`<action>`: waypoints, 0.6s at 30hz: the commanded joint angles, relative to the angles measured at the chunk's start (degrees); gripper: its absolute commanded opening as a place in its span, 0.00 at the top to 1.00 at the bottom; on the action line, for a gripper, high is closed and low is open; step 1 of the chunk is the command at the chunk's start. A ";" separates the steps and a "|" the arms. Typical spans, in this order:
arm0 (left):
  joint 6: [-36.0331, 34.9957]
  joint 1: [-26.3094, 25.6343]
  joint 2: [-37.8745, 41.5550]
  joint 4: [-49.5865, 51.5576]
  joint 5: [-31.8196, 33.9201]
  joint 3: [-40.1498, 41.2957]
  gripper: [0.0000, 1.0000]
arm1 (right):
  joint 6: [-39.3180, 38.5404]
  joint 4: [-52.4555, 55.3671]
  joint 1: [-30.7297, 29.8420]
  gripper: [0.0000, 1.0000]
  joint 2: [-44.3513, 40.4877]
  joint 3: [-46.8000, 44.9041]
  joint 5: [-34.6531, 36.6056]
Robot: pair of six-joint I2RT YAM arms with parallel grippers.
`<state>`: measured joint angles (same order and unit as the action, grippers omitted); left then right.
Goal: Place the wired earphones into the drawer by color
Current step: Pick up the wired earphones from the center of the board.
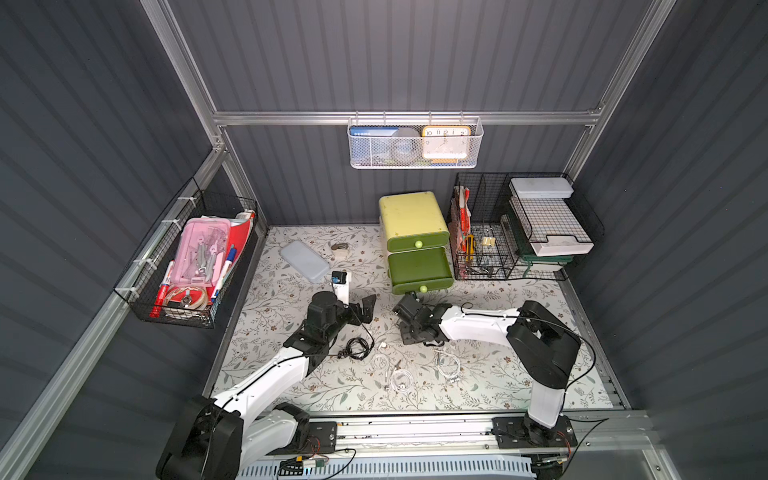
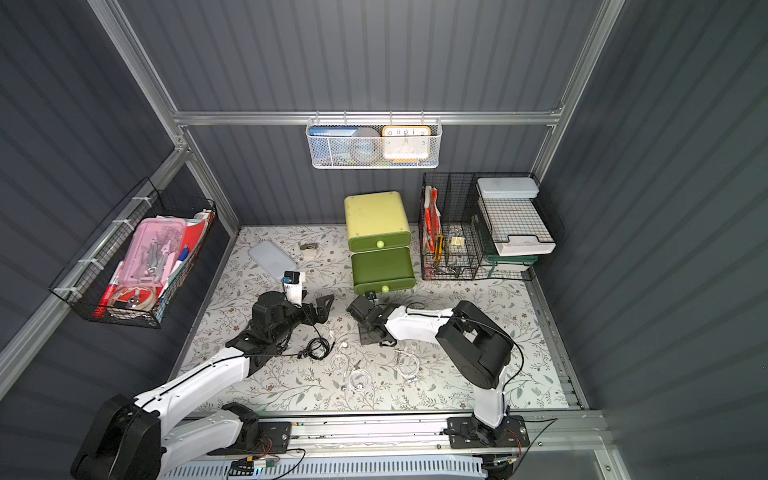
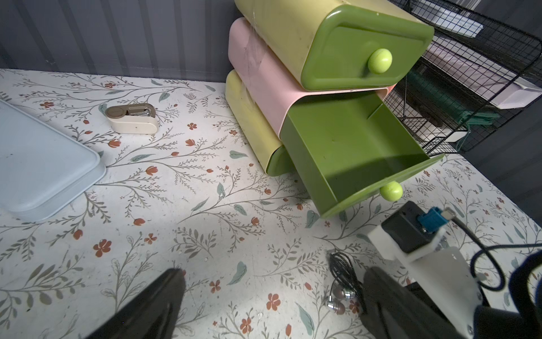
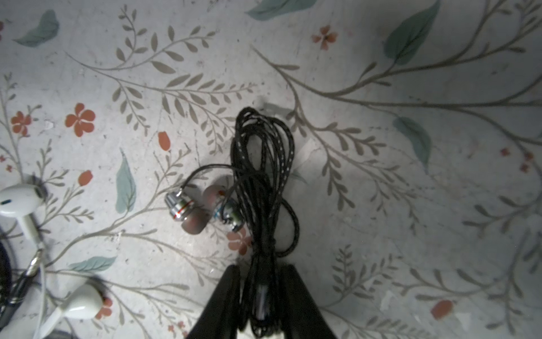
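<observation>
Because the black earphones are a light, limp coil lying on the surface near the open drawer, the right pincer pinches the bundled cable's waist; the left pincer stands released, empty.

Both top views look steeply down on the whole floral-print tabletop. The left wrist camera faces low, ahead of the left gripper — the right looks closely down past the right gripper; both share the black braided earphone coil.
</observation>
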<state>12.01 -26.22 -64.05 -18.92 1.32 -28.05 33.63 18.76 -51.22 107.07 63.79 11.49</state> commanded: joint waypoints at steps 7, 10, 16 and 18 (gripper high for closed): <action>-0.76 0.03 0.24 -0.77 -0.27 -0.42 0.01 | -0.05 1.98 -0.27 0.85 0.55 1.07 0.26; -0.71 0.03 0.32 -0.77 -0.27 -0.35 0.01 | -0.14 2.09 -0.27 0.87 0.40 1.07 0.20; -0.76 0.03 0.22 -0.70 -0.27 -0.42 0.01 | -0.32 2.83 -0.23 0.90 -0.61 1.22 0.12; -0.76 0.03 0.32 -0.68 -0.18 -0.35 0.01 | -0.32 3.25 -0.28 0.91 -1.37 1.25 0.03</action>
<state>12.01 -26.22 -64.05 -18.92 1.32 -28.05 33.54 19.49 -51.22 106.96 64.10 11.40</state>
